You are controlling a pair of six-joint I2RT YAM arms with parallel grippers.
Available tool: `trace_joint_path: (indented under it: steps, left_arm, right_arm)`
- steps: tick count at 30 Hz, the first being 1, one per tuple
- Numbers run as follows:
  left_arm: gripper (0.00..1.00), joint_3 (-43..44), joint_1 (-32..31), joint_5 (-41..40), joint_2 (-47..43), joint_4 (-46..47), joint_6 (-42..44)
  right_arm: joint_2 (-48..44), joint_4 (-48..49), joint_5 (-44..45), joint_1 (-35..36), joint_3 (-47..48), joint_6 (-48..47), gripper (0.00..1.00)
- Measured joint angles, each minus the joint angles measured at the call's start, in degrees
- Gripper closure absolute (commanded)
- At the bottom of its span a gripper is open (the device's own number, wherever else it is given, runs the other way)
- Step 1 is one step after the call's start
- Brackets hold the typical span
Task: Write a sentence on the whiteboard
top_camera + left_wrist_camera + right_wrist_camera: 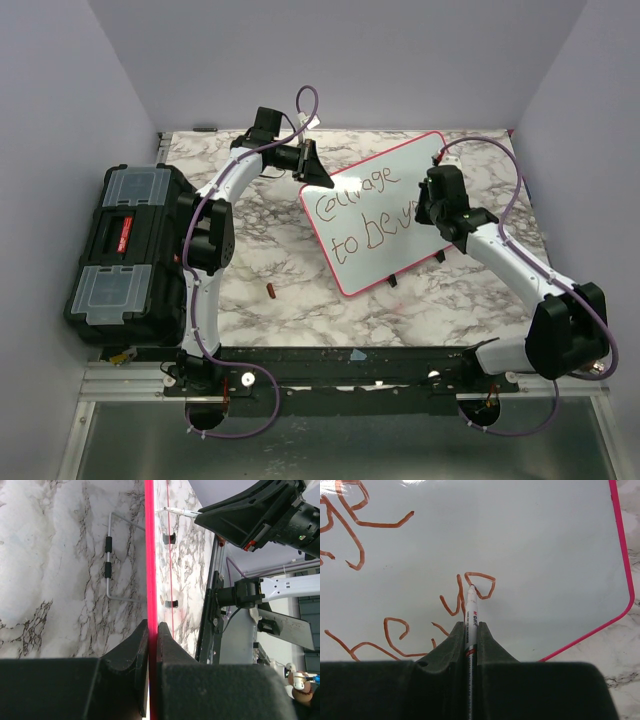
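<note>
Your right gripper [471, 626] is clamped on the marker [471, 607]. The marker points straight up the middle of the right wrist view, and its tip touches the board [555, 545] at the last stroke of the sentence [479, 582], on the lower line.

From that tip, the bare white you need lies to the right of the frame. It runs out to the pink rim [626, 565], which curves in at the lower right. I judge there is room for only a few more letters on this line, so travel right and mind that corner.

In the top view the board sits upper centre, tilted. Its long axis, and both written lines, climb from lower left to upper right, toward the right arm.

Your left gripper [153, 630] is pinched shut on the rim at the board's upper left corner in that view, well apart from the marker. The writing is the right arm's job.
</note>
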Motion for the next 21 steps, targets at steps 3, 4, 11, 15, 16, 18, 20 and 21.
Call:
trace_joint_path:
  steps: [3,4,11,15,16,18,20,21]
  left_arm:
    - [1.0,0.0,0.0,0.0,0.0,0.0,0.0]
    - [1.0,0.0,0.0,0.0,0.0,0.0,0.0]
    - [1.0,0.0,0.0,0.2,0.0,0.1,0.2]
    - [1.0,0.0,0.0,0.3,0.0,0.2,0.5]
    - [1.0,0.0,0.0,0.3,0.0,0.2,0.5]
    - [1.0,0.0,0.0,0.3,0.0,0.2,0.5]
    - [1.0,0.0,0.0,0.3,0.0,0.2,0.5]
    - [1.0,-0.1,0.0,0.3,0.0,0.2,0.5]
  right_arm:
    - [-0.2,-0.1,0.0,0.0,-0.2,0.0,0.99]
    - [-0.2,-0.2,0.0,0.0,-0.2,0.0,0.99]
    - [-1.5,-1.7,0.3,0.0,-0.2,0.0,0.99]
    - [-3.6,-1.9,1.4,0.0,-0.1,-0.4,0.99]
    - [-3.8,-2.1,1.7,0.0,0.1,-0.5,0.99]
    - [-3.6,-2.1,2.4,0.0,0.8,-0.5,0.99]
    - [-3.0,-2.3,3.0,0.0,1.6,-0.5,0.99]
    - [-2.6,-2.3,3.4,0.0,2.2,-0.5,0.99]
